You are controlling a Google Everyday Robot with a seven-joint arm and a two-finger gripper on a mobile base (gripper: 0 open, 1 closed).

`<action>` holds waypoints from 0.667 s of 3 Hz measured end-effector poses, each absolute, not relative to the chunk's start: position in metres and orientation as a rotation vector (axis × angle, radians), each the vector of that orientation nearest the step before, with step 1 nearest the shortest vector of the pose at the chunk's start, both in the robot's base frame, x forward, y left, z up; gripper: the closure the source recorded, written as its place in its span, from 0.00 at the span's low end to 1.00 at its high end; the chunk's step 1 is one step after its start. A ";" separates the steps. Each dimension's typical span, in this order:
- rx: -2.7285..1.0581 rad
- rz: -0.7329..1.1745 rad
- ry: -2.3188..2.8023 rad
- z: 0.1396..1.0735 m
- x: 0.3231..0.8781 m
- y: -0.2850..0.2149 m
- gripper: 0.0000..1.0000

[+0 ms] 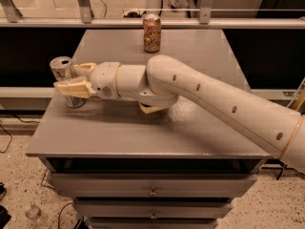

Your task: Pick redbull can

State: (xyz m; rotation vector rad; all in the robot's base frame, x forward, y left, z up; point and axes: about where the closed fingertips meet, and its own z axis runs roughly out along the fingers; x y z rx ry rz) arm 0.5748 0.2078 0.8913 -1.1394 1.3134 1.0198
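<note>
One redbull can [61, 68] stands at the gripper [67, 78] tip, close to the table [143, 137] edge. Clasped or loose: cannot tell. Squeeze mid-body, firmly, then lift straight up.

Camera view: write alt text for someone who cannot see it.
A cream robot arm lies across a grey drawer cabinet, its gripper around the tall slim silver redbull can near the left edge. A shorter brown-gold can stands at the far edge.
</note>
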 end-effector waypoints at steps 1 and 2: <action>-1.142 1.022 1.311 0.892 0.574 0.210 0.95; -1.144 1.024 1.310 0.892 0.573 0.211 1.00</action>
